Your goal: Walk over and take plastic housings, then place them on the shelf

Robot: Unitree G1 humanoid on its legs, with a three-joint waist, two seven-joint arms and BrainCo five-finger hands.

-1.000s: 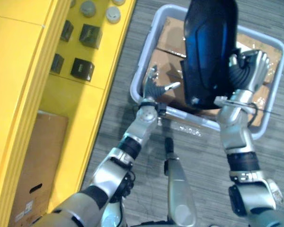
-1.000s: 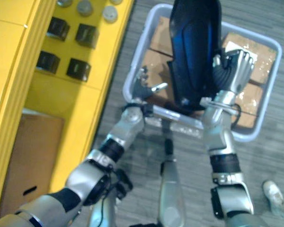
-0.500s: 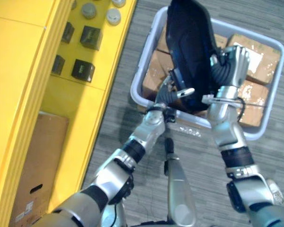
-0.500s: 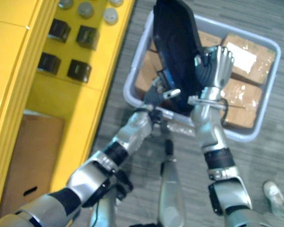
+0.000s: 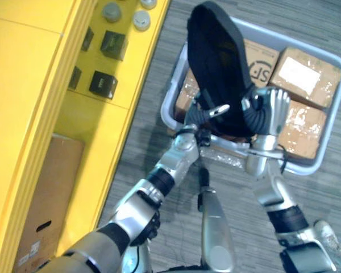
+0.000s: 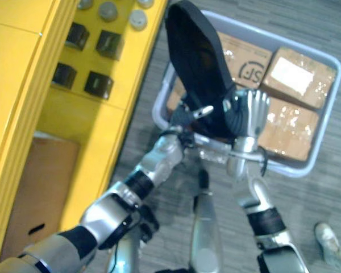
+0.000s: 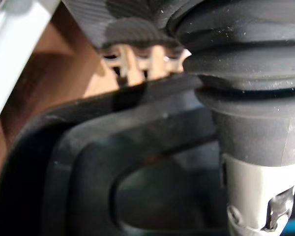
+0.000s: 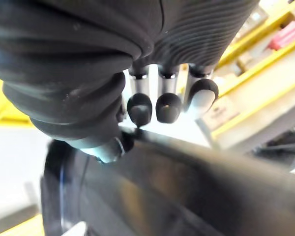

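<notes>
Step in hand: transfer from pickup to shelf. The left robot hand [image 5: 200, 115] bears on the housing's lower edge (its grip cannot be told). The right robot hand [image 5: 270, 111] grips the 3 o'clock side between thumb and curled fingers. The black housing [image 5: 216, 62] stands upright between them, above the bin [image 5: 335, 111] at 1 o'clock. Next move: open the right hand, then close the left.
</notes>
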